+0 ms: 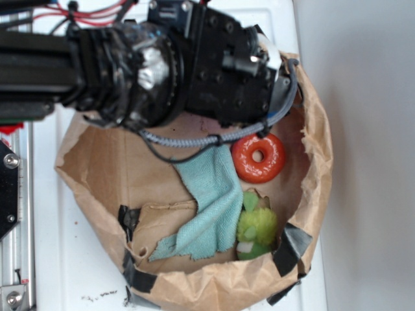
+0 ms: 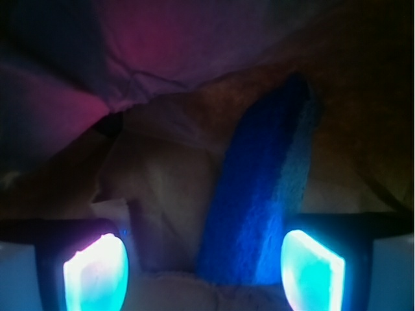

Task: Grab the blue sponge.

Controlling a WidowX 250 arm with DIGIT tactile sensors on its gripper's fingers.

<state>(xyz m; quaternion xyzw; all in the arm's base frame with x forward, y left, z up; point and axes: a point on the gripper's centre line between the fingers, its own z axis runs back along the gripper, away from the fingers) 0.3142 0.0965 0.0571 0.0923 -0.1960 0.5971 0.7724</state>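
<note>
Two-tone blue rectangular sponge (image 2: 262,194) stands between the gripper (image 2: 204,269) pads, jaws apart, long axis toward 1 o'clock, inside crumpled brown paper bag (image 1: 311,194) holding teal terry cloth (image 1: 211,201), red ring (image 1: 259,157), green toy (image 1: 257,227).

A brown paper bag (image 1: 318,162) lies open on a white surface (image 1: 363,129), its rim patched with black tape (image 1: 290,247). Inside the bag, a red ring (image 1: 259,157) touches a light teal cloth (image 1: 211,204). A green plush toy (image 1: 257,227) lies just beside the cloth.
</note>
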